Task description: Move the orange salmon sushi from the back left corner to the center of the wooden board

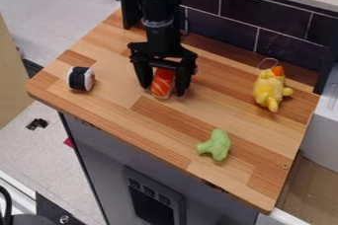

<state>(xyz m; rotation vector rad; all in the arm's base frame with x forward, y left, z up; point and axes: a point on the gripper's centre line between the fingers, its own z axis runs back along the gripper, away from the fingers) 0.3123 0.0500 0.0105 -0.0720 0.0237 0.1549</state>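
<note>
The black gripper (163,90) hangs over the wooden counter at the upper middle, its two fingers apart. Between them lies an orange-and-white striped sushi piece (162,83) on the wood; whether the fingers touch its sides I cannot tell. Part of the sushi is hidden behind the gripper. To the left sits a white roll with a black band (81,78). A green broccoli toy (216,145) rests toward the front right. At the right, a yellow plush bird (270,89) with an orange top and a thin loop lies on the counter.
The wooden counter (119,115) ends in a front edge above a grey cabinet (151,155). A dark tiled wall (244,19) runs along the back. A white box-like surface (323,130) stands beyond the right edge.
</note>
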